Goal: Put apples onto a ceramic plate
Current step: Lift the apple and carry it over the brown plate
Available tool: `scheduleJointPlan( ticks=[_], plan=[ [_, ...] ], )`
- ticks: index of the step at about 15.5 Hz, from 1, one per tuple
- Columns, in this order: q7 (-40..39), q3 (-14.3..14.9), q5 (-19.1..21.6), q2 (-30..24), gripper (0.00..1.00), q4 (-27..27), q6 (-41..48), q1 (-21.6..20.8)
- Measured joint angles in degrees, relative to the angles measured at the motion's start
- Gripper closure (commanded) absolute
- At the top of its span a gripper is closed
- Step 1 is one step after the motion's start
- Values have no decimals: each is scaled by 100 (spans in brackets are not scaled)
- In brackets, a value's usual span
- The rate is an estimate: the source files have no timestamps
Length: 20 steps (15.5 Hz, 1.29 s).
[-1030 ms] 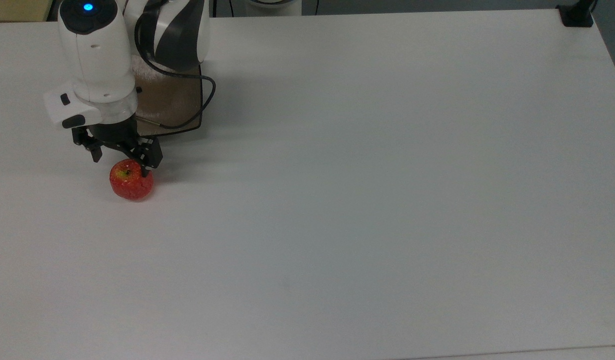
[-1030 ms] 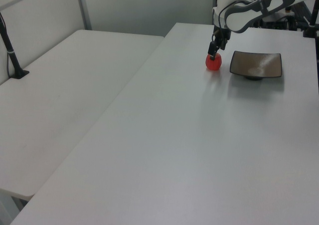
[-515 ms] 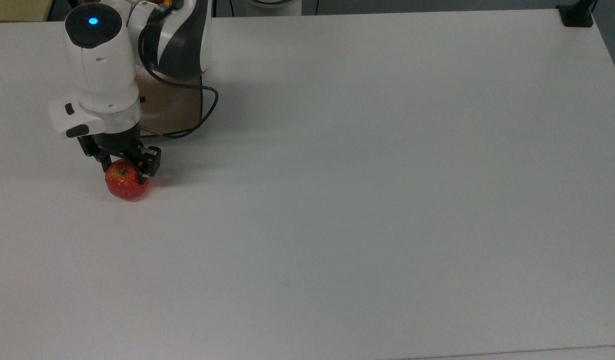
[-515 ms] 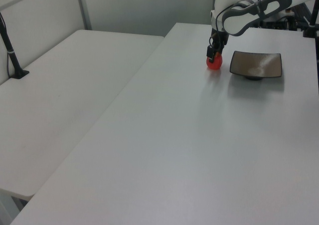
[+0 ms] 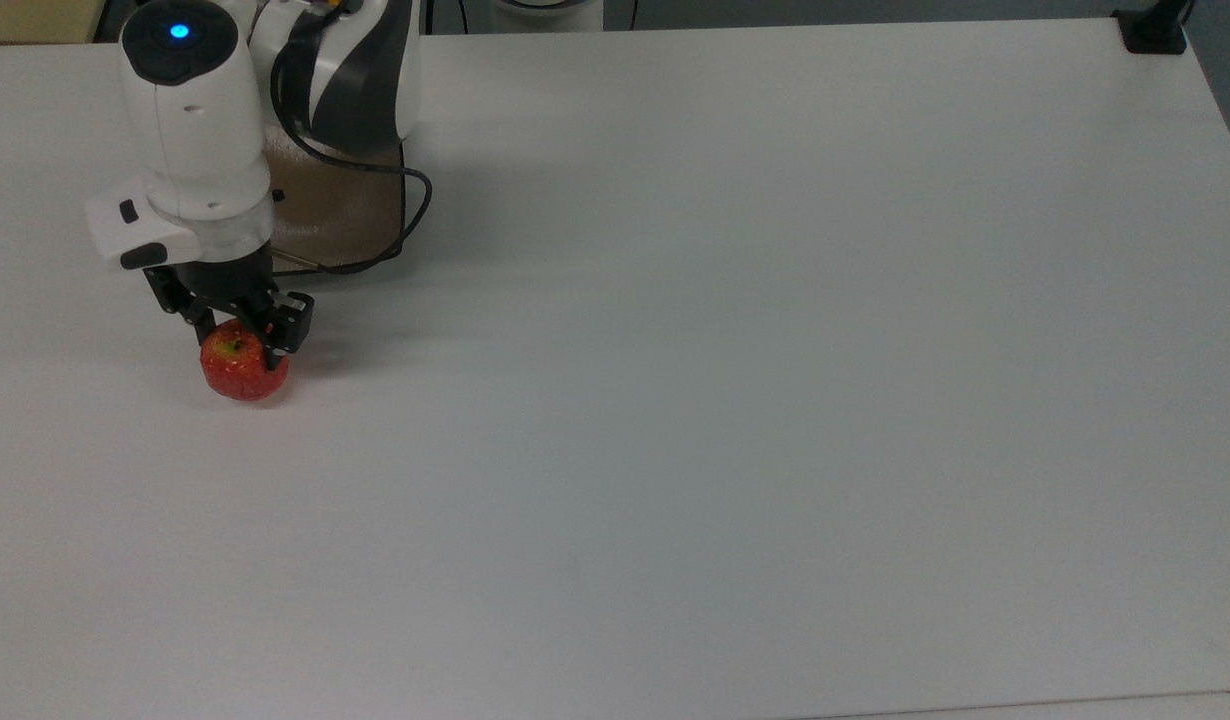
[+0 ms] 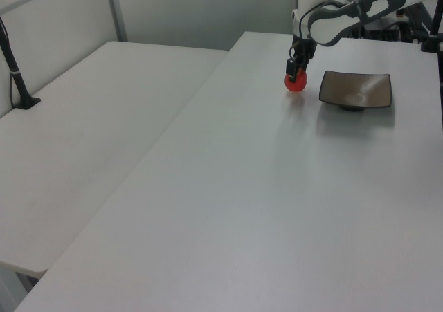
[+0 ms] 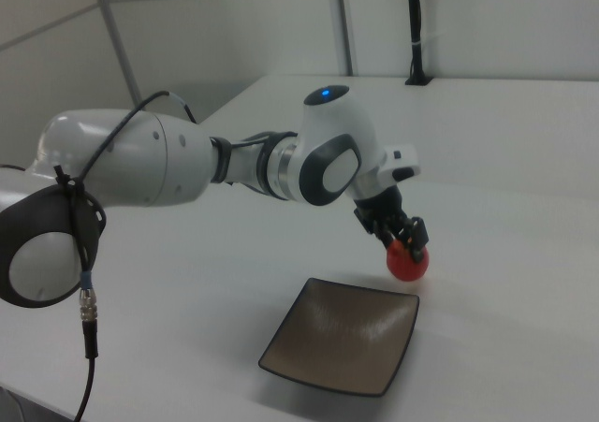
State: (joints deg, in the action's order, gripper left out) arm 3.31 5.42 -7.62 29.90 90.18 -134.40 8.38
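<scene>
The gripper, fingers closed around the apple, has shifted toward the top view's left since a second ago, the fruit moving with it. The arm reaches over the ceramic plate, just beside.

Red apple is held stem-up just above the table beside the square brown plate.
</scene>
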Motion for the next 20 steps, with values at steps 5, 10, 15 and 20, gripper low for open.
scheduleJointPlan(
  ticks=[5, 10, 15, 20],
  plan=[
    [16, 0, 0, -729, 57, 242, 18, 47],
    [-462, -2, -11, -1737, 57, 1024, 704, 31],
    [-1245, -11, -11, -2284, 57, 1728, 1277, 21],
    [-1414, -12, -11, -2285, 32, 2463, 1281, 18]
  ],
)
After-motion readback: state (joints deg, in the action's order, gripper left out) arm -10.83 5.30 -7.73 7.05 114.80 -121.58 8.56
